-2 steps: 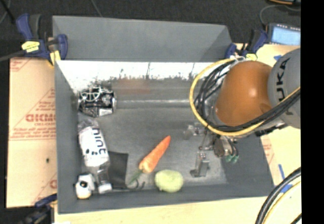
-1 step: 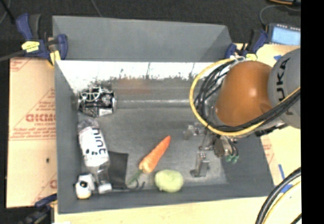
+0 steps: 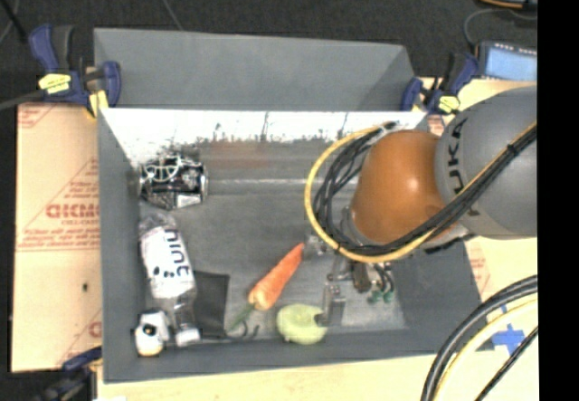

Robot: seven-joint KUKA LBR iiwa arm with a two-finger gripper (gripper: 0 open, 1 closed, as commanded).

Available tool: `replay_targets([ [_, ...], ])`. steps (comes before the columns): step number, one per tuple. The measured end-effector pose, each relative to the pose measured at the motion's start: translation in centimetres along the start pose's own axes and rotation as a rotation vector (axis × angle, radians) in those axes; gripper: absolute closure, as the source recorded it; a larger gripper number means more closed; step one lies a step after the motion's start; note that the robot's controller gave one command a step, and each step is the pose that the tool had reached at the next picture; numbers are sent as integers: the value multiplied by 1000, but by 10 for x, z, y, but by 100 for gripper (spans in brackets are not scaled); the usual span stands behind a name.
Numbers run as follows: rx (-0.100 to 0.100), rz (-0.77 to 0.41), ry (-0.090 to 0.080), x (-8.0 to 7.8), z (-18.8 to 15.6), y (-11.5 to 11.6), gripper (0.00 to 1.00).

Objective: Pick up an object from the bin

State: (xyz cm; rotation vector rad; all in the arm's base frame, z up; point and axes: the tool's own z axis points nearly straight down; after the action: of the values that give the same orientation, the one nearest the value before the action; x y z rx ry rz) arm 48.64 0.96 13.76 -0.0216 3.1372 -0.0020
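Observation:
My gripper (image 3: 335, 300) hangs low over the bin's front middle, under the orange wrist cover. Its tip stands just right of a pale green rounded thing (image 3: 300, 324) that lies near the front wall, close to it or touching it. An orange toy carrot (image 3: 278, 276) with a green stalk lies slantwise just left of the gripper, apart from it.
Along the left wall lie a crushed black-and-white can (image 3: 172, 181), a white bottle with dark lettering (image 3: 168, 266), a black flat piece (image 3: 211, 303) and a small white-and-yellow thing (image 3: 149, 335). The arm and its cables cover the bin's right part.

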Motion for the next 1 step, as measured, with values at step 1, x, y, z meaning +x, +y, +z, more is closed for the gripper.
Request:
replay_targets([
  [1, -2, -141, 9, -2, 20, 14, 0],
])
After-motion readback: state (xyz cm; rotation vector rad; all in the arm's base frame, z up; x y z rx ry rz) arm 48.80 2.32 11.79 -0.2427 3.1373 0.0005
